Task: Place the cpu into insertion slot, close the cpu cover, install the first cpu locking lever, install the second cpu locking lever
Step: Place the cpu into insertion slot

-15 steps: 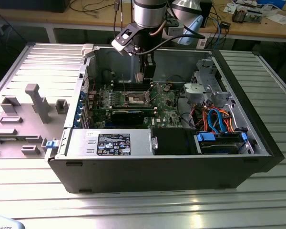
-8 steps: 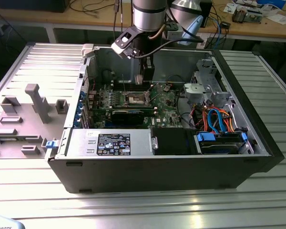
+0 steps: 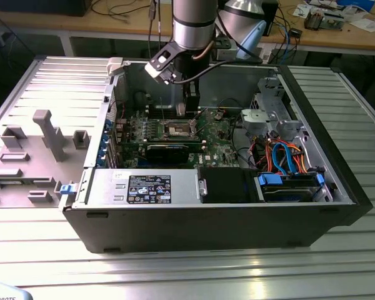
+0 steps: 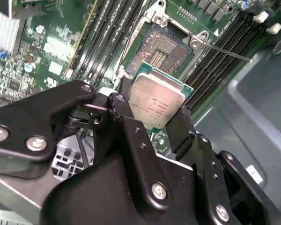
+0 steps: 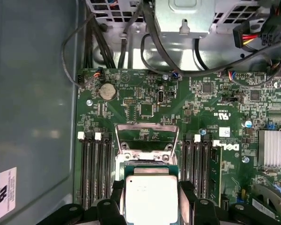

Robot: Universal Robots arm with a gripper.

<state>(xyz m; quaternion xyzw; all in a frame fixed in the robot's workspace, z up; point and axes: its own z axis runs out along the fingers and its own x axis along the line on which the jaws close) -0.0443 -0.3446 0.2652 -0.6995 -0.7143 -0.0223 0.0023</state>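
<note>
Setting: an open computer case (image 3: 337, 187) lies on a ribbed metal surface (image 3: 175, 269). Grey fixture blocks (image 3: 47, 134) stand at the exterior view's left.

Around the socket: rows of black memory slots (image 5: 94, 168) flank it on both sides. In the exterior view a long black expansion card (image 3: 169, 150) lies just to its near side. A coin battery (image 5: 107, 92) and a finned heatsink (image 5: 274, 149) sit on the green board (image 5: 215, 98).

In the way: a thin metal rod (image 4: 227, 51) juts from one socket corner out across the memory slots. Black cables (image 5: 150, 28) loop over the board's far edge.

cpu cover: the cpu cover (image 5: 147, 125) stands swung up at the socket's far side, and the board shows through its cut-out.

Tool: the tool (image 4: 154, 103) is closed on the cpu, with its black fingers (image 4: 180, 126) pressing two opposite edges.

cpu: the cpu (image 4: 157, 110) is a small square chip with a silvery-grey top and a green rim. It is held top up, clear of the board and just short of the socket.

insertion slot: the insertion slot (image 4: 163, 49) lies open, with its pale contact field bare inside a dark metal rim.
</note>
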